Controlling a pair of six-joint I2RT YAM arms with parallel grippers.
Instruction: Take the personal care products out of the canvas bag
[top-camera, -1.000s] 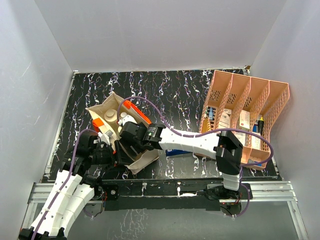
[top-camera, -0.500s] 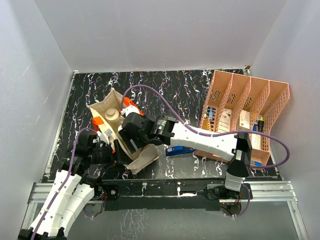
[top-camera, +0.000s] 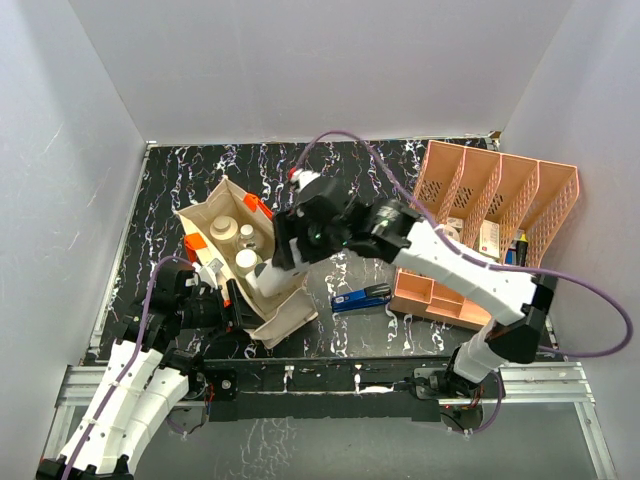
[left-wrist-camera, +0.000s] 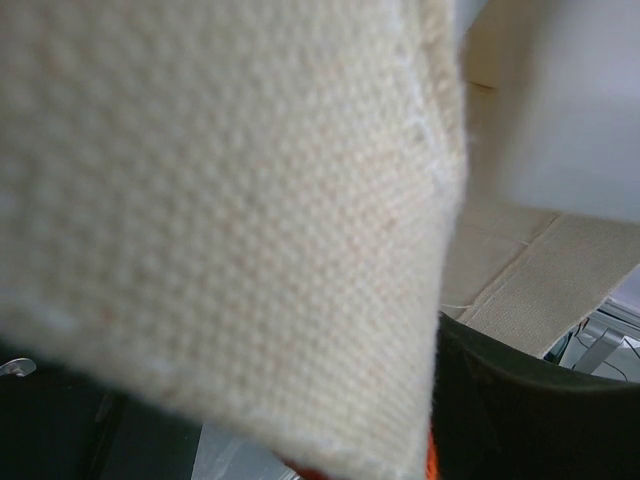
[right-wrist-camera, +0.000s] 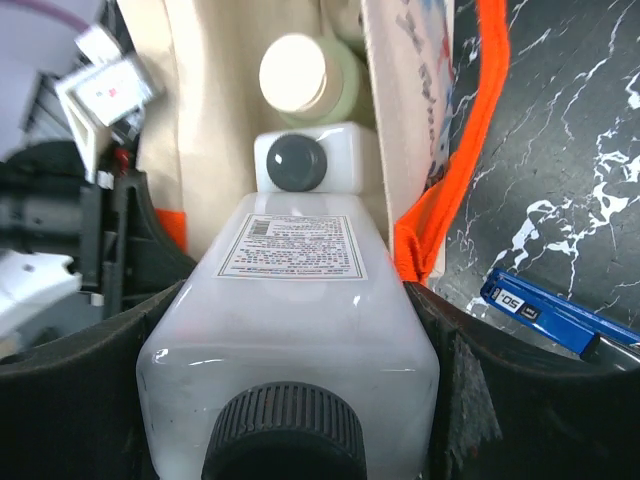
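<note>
Right gripper (right-wrist-camera: 295, 300) clamps a white squarish bottle (right-wrist-camera: 290, 262) by its flat sides, just above the canvas bag (top-camera: 287, 318)'s mouth. Light, rigid, slick plastic likely. Left gripper (top-camera: 222, 300) sits at the bag's near rim; its closure unclear.

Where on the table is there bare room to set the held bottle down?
Widest free patch: the far marbled table between the canvas bag and pink organizer. A smaller one lies far left of the bag. Crowded: the near strip by the stapler and arms. The white bottle hangs over the bag.
</note>
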